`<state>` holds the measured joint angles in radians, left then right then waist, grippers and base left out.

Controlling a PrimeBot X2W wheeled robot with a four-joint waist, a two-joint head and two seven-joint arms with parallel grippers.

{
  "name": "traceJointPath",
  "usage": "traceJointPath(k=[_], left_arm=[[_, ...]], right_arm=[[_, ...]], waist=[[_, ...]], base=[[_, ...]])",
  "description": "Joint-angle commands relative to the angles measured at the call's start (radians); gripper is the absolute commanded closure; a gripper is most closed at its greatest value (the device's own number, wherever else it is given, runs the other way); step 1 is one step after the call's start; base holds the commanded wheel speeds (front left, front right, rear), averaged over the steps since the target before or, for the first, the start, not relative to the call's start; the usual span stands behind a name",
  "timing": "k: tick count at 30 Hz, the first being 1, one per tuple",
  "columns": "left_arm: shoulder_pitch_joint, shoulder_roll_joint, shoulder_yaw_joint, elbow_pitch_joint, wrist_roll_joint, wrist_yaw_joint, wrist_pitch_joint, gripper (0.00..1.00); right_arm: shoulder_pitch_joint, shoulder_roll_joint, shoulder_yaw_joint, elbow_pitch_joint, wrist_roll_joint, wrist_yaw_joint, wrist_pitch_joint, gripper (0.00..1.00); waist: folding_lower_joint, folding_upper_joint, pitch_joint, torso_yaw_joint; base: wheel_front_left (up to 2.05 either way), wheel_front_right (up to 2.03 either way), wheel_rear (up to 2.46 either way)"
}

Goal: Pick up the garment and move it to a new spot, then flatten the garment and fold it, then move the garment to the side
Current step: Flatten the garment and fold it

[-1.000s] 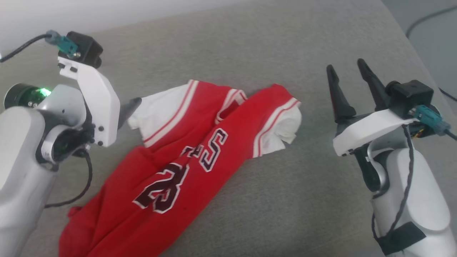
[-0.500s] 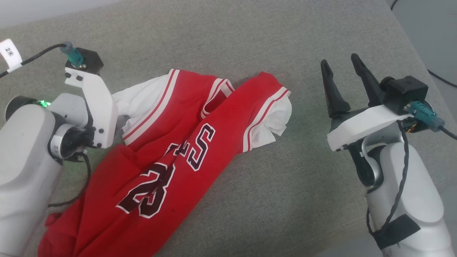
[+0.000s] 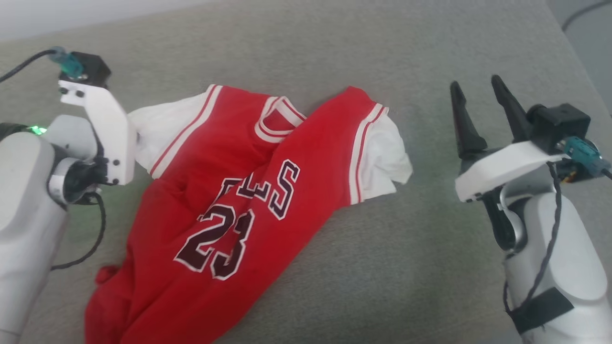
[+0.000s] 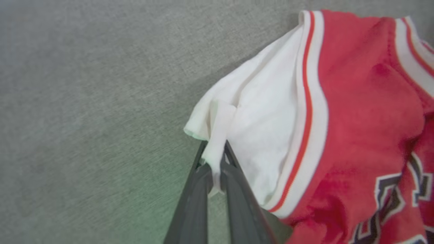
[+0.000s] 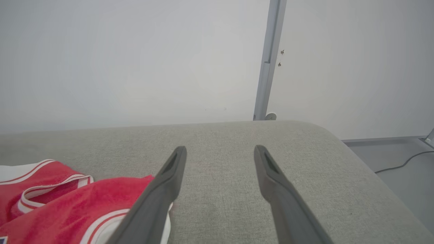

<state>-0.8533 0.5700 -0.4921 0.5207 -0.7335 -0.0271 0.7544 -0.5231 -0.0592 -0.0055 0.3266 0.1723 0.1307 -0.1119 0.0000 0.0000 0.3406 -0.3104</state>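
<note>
The left end effector (image 4: 214,152) is clamped on the white sleeve edge of the rumpled red jersey-style shirt (image 3: 224,143) numbered 23, which lies on the grey fabric surface (image 3: 382,267), while the right end effector (image 3: 474,85) hovers spread apart near the other sleeve.

Glossy pale-grey forearms (image 3: 24,205), white wrist brackets (image 3: 103,119) with dark screws (image 3: 116,162), black camera blocks (image 3: 557,122) with teal plugs (image 3: 581,153), black cables (image 3: 102,222), green light (image 3: 34,129), long dark tapered fingers (image 3: 466,129), black forearm strap (image 3: 542,310).
</note>
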Motion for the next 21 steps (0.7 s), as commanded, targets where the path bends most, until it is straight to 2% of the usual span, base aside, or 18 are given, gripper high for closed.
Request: traceJointPath(k=[1,4,7,9,16,21], left_arm=[[0.02,0.012,0.012,0.001,-0.005,0.003,-0.016,1.0],[0.04,0.021,0.024,-0.008,-0.012,0.02,-0.025,1.0],[0.087,0.054,0.039,-0.021,-0.019,0.038,-0.036,1.0],[0.127,0.065,0.049,-0.04,-0.028,0.062,-0.035,1.0],[0.32,0.138,0.108,-0.092,-0.08,0.12,-0.068,1.0],[0.403,0.133,0.125,-0.078,-0.112,0.131,-0.086,1.0]], right_arm=[[0.019,-0.011,-0.013,-0.001,-0.011,0.0,0.007,0.0],[0.03,-0.016,-0.02,-0.003,-0.014,0.0,0.017,0.0],[0.051,-0.028,-0.035,-0.009,-0.019,0.0,0.032,0.0],[0.064,-0.031,-0.042,-0.017,-0.022,0.0,0.042,0.0],[0.107,-0.038,-0.05,-0.049,-0.03,0.0,0.08,0.0],[0.122,-0.044,-0.047,-0.059,-0.024,0.0,0.097,0.0]], waist=[[0.0,0.0,-0.033,0.042],[0.0,0.0,-0.052,0.065],[0.0,0.0,-0.08,0.1],[0.0,0.0,-0.098,0.119],[0.0,0.0,-0.143,0.165],[0.0,0.0,-0.153,0.179]], base=[[0.0,0.0,0.0],[0.0,0.0,0.0],[0.0,0.0,0.0],[0.0,0.0,0.0],[0.0,0.0,0.0],[0.0,0.0,0.0]])
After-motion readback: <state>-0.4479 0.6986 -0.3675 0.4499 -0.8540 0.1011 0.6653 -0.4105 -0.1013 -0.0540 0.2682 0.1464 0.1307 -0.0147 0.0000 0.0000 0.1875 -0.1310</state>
